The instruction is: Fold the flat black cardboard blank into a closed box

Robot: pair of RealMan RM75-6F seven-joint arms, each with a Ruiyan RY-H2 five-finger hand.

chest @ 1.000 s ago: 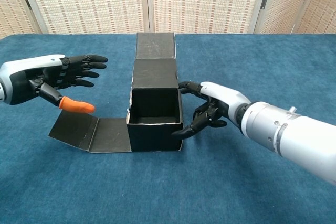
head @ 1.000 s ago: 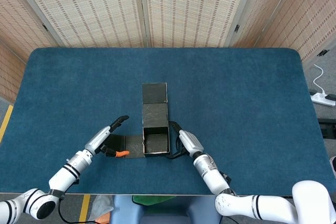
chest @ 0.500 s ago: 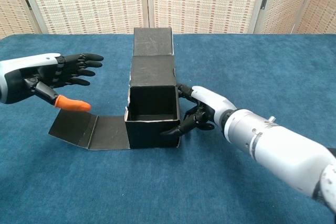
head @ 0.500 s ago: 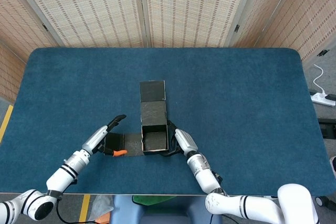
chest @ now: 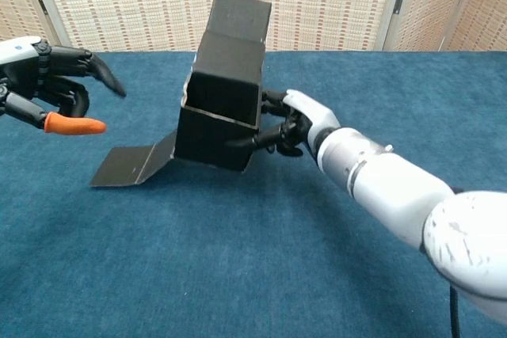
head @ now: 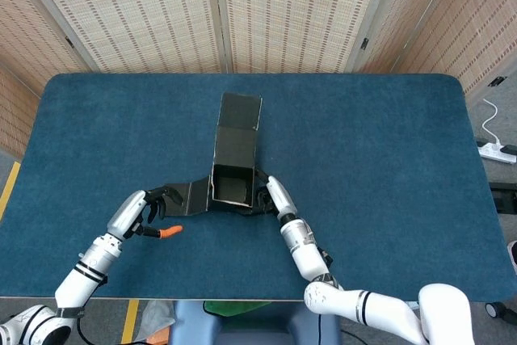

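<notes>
The right hand (chest: 295, 123) grips the right wall of the half-folded black cardboard box (chest: 220, 108) near the middle of the blue table (head: 363, 159), tipping it up and to the left, probably to free its side flap (chest: 131, 165). The left hand (chest: 49, 89) hovers apart at the left, fingers loosely curled, holding nothing.
</notes>
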